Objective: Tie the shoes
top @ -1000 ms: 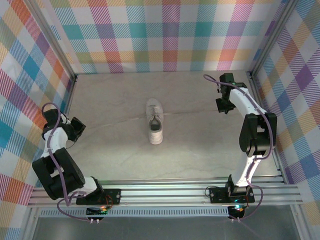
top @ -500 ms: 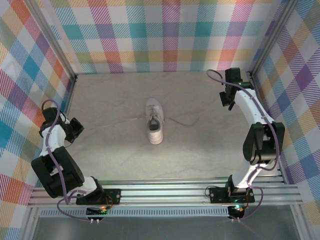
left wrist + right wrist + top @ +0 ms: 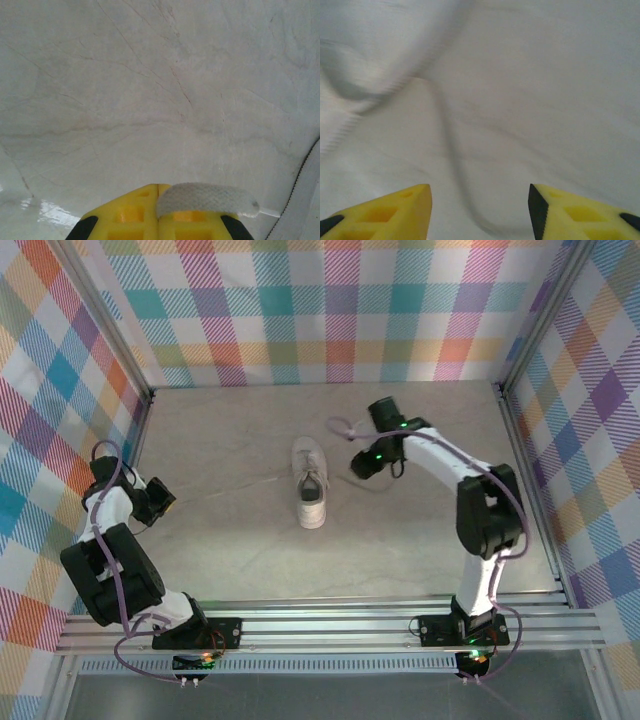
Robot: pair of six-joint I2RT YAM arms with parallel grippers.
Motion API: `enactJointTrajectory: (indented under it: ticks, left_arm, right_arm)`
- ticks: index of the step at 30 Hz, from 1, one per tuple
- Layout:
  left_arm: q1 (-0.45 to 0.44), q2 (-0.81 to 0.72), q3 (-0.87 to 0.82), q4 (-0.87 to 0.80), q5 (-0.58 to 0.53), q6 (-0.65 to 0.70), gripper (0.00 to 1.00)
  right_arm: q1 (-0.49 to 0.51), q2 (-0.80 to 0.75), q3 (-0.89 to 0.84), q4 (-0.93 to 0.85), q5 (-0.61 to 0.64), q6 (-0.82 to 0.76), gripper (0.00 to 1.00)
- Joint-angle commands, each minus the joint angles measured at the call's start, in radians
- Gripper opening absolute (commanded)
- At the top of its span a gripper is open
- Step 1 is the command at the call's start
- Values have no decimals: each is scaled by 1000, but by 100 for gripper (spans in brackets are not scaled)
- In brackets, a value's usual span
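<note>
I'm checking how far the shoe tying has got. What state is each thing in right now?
White low-top sneaker: upright on its sole, untied, no bow.
Thin white lace on the left side: drawn out sideways, end pinched.
Thin white lace on the right side: loose on the table, not held.
Left hand: shut on the lace end.
Right hand: open above the loose lace, holding nothing.

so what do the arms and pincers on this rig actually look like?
Both arms match. The left arm and right arm have white links and black joint housings, with a purple cable looping alongside. The left pincer and right pincer have yellow fingers with moulded cut-outs and black trim at the outer edges.
</note>
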State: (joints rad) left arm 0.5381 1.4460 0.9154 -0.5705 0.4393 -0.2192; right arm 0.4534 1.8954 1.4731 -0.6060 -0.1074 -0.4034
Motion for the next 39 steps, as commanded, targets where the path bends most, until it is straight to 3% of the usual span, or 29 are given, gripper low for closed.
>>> enactJointTrajectory:
  ticks: [1, 13, 21, 27, 35, 37, 39]
  left_arm:
    - [-7, 14, 35, -4, 43, 9, 0]
    - [-29, 81, 93, -23, 70, 32, 0]
    - [-36, 99, 105, -15, 62, 29, 0]
    - [-45, 116, 114, -8, 76, 20, 0]
    - [-82, 132, 122, -14, 61, 12, 0]
    - [-82, 133, 123, -17, 56, 11, 0]
    - [-82, 136, 124, -19, 54, 11, 0]
  right_arm:
    - [34, 87, 94, 42, -200, 4, 61]
    - [62, 288, 295, -81, -324, -113, 64]
    - [74, 251, 240, -115, -361, -161, 64]
    - [76, 226, 196, -120, -458, -221, 64]
    - [105, 283, 252, -158, -423, -222, 61]
    - [105, 276, 240, -165, -426, -223, 53]
    - [107, 265, 218, -142, -386, -186, 27]
